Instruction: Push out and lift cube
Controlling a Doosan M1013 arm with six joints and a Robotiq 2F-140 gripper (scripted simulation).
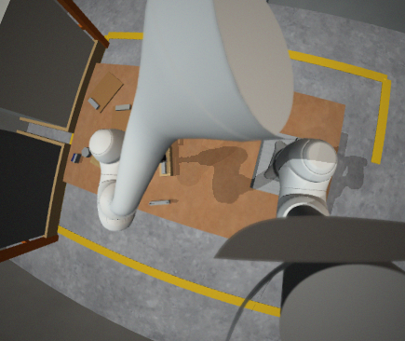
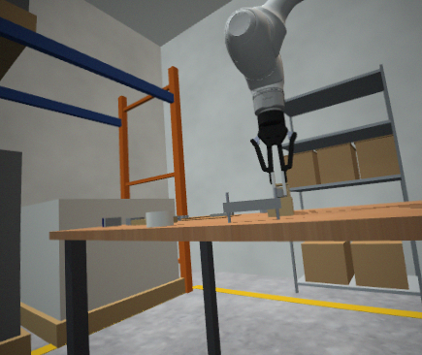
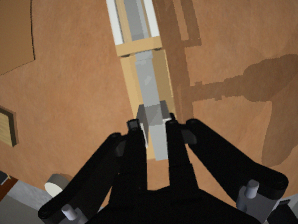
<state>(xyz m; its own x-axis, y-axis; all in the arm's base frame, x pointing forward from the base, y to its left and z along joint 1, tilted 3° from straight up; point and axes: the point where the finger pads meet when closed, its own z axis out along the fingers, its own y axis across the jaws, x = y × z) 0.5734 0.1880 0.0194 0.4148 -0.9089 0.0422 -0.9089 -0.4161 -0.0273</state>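
My gripper (image 3: 153, 111) points down over the table and is shut on the upright handle of a grey push tool (image 3: 153, 117). In the side view the gripper (image 2: 275, 171) stands above the table, and a second grey stick stretches left of the tan channel end (image 2: 285, 206). I cannot make out the cube; the tool and the channel walls hide the inside. In the overhead view the arm hides most of the channel (image 1: 169, 160).
A second grey stick (image 1: 159, 202) lies loose on the table. A cardboard sheet (image 1: 106, 88), small grey blocks (image 1: 94, 103), a short cylinder (image 2: 159, 219) and a blue item (image 1: 75, 158) sit at the far table end. Shelves with boxes (image 2: 342, 160) stand behind.
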